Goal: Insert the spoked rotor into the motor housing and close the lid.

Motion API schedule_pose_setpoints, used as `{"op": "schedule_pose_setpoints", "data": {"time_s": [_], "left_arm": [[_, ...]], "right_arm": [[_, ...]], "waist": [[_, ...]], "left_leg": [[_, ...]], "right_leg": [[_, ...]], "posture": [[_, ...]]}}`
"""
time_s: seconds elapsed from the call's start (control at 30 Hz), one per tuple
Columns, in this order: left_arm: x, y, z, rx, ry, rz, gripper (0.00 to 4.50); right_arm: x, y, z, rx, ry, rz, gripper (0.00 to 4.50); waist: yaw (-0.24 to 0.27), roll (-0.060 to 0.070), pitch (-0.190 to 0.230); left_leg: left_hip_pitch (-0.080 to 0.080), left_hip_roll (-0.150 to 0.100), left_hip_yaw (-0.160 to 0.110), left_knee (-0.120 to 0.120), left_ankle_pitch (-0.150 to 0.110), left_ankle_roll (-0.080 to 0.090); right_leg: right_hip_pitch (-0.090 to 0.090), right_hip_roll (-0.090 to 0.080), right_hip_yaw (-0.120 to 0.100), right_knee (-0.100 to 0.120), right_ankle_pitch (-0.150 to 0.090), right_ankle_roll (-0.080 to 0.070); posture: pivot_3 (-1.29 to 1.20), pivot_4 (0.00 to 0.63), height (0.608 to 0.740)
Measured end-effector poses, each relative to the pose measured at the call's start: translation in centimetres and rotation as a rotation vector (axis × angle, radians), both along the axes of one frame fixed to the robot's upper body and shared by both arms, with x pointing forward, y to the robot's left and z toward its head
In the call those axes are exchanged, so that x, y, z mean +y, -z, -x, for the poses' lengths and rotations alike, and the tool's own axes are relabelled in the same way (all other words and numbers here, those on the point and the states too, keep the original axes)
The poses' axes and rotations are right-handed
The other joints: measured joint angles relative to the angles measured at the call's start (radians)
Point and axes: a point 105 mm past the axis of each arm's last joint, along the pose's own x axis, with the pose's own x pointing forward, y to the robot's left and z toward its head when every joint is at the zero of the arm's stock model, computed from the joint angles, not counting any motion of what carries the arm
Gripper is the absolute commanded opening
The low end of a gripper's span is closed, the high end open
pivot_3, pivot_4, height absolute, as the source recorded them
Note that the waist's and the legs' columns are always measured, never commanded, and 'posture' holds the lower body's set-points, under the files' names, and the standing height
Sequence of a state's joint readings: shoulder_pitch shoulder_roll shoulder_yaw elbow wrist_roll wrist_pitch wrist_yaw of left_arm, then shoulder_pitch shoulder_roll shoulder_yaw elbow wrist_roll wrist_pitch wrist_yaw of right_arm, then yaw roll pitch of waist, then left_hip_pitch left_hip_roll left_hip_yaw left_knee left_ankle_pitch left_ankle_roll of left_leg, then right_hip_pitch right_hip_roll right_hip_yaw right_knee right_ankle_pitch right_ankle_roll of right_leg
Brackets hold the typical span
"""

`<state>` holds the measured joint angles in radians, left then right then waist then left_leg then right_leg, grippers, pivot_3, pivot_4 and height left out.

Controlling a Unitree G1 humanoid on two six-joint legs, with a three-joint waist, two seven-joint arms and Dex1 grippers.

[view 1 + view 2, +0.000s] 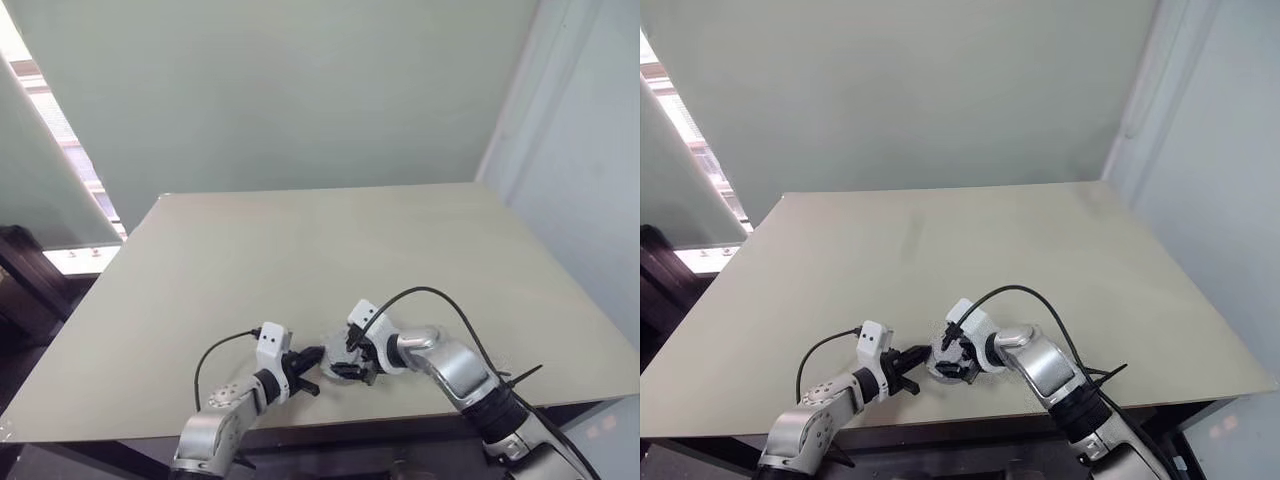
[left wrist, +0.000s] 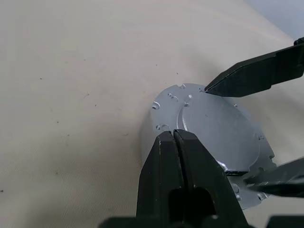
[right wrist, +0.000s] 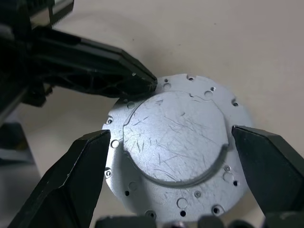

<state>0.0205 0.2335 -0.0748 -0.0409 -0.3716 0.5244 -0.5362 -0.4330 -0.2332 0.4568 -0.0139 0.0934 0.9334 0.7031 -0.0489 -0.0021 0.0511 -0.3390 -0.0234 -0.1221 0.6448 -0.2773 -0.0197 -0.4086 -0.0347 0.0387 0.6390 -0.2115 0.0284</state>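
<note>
Resting flat on the tabletop (image 1: pixel 300 260) near its front edge: the lid (image 3: pixel 175 142), scratched grey face up, covering whatever sits beneath. Pressed together, left gripper (image 2: pixel 174 137) tips touching the lid's rim. Spread wide, right gripper (image 3: pixel 183 152) fingers (image 3: pixel 83 166) flanking the lid on both sides.

A broad, pale beige desk (image 1: pixel 300 260) runs back to a plain, pale green-grey wall (image 1: pixel 300 90). On the right a lighter wall (image 1: pixel 590 180) meets it at a corner. On the left, bright daylight comes through a window (image 1: pixel 60 140) partly covered by a pale blind (image 1: pixel 40 190), with dark furniture (image 1: pixel 25 290) below.
</note>
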Motion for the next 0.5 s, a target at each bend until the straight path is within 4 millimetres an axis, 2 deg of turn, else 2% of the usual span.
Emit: {"op": "schedule_pose_setpoints", "data": {"time_s": [0.17, 0.3, 0.43, 0.5], "left_arm": [[-0.2, -0.1, 0.0, -0.003, 0.007, 0.003, 0.00], [-0.2, -0.1, 0.0, -0.005, 0.008, 0.001, 0.00], [-0.3, -0.1, 0.0, -0.006, 0.012, 0.000, 0.00], [-0.3, -0.1, 0.0, -0.007, 0.013, 0.000, 0.00]], "right_arm": [[-0.4, -1.2, -0.6, 0.011, 0.050, -0.065, 4.47], [-1.1, -2.5, -2.1, 0.017, 0.172, -0.166, 4.47], [-2.8, -3.8, -3.9, 0.083, 0.347, -0.299, 4.47], [-3.8, -3.7, -4.2, 0.151, 0.419, -0.353, 4.47]], "waist": [[0.000, 0.000, 0.000], [0.000, 0.000, 0.000], [0.000, 0.000, 0.000], [0.000, 0.000, 0.000]], "left_leg": [[-0.001, 0.000, 0.000, 0.000, 0.000, 0.000], [-0.001, 0.000, 0.000, 0.000, 0.000, 0.000], [-0.002, -0.001, 0.000, 0.000, 0.000, 0.000], [-0.002, -0.001, -0.001, 0.000, 0.000, 0.000]], "right_leg": [[-0.001, 0.000, 0.000, 0.000, 0.000, 0.000], [-0.001, 0.000, 0.000, 0.000, 0.000, 0.000], [-0.001, 0.000, 0.000, 0.000, 0.000, 0.000], [-0.001, 0.000, 0.000, 0.000, 0.000, 0.000]], "posture": [[0.00, 0.000, 0.740], [0.00, 0.000, 0.740], [0.00, 0.000, 0.740], [0.00, 0.000, 0.740]]}}
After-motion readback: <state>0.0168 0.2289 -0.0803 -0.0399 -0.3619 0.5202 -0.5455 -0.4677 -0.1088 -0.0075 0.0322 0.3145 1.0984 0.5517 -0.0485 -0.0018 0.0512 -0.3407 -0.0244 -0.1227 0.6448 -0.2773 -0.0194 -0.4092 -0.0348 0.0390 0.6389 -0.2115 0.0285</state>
